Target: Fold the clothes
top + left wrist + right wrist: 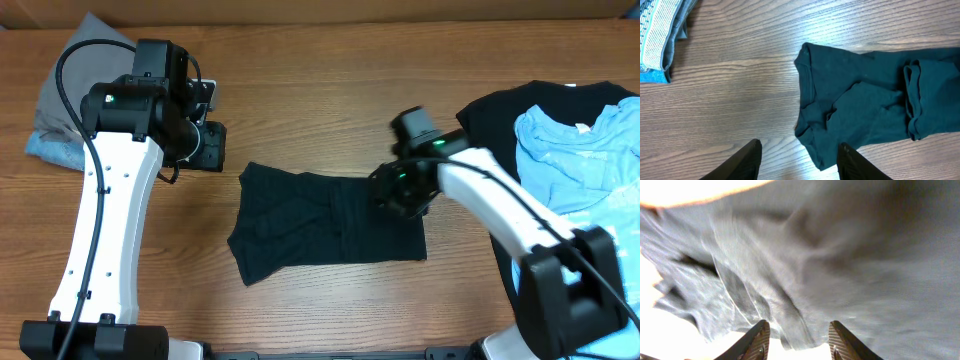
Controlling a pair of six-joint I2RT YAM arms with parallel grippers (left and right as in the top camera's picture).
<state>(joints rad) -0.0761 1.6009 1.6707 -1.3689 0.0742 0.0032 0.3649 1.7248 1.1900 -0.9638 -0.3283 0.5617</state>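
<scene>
table [320, 100]: wood grain, matt | dark tee [300, 225]: soft matt cloth | L arm [105, 220]: glossy white plastic

Noted dark teal shirt [310, 225] lying mid-table, flattened, rumpled, right end doubled over. Noted grey-and-blue folded pile [55, 100] at far left; black shirt [510, 105] under light-blue shirt [580, 160], heaped at right.

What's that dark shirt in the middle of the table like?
The dark teal shirt lies flat on the wooden table, partly folded into a rough rectangle, its right part doubled over. It looks like soft, wrinkled knit cloth, with what seems a neck band at its left end. The right gripper, open, is low over its right edge; contact is unclear.
</scene>
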